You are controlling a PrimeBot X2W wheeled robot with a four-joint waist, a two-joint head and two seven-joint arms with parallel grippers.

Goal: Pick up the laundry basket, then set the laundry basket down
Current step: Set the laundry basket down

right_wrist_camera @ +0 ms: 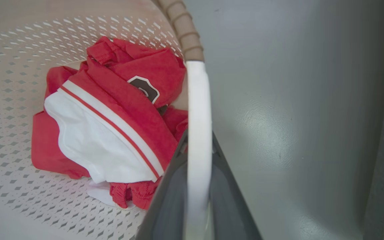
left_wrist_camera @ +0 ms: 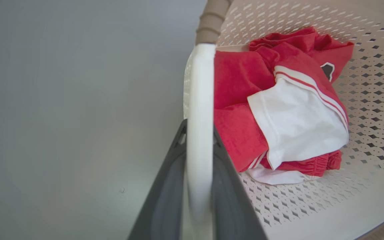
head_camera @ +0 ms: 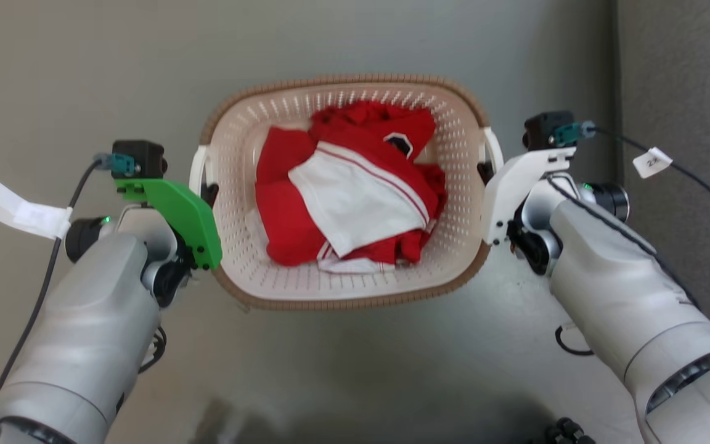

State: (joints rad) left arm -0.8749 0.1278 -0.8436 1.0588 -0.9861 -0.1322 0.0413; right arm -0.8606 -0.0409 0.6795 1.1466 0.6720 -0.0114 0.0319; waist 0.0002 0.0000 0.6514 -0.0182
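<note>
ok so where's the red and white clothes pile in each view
Head view: the clothes pile sits at picture centre, inside the laundry basket.
Left wrist view: right of centre, just right of the white left handle.
Right wrist view: left of centre, just left of the white right handle.
Shared landmark: the dark badge on the red garment, near the pile's top in all three.

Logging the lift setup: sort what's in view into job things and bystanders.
Job: laundry basket; left gripper, fingers astride the left handle; right gripper, astride the right handle.
Lying about: red-and-white clothes inside the basket; white cable tag; grey table top.
</note>
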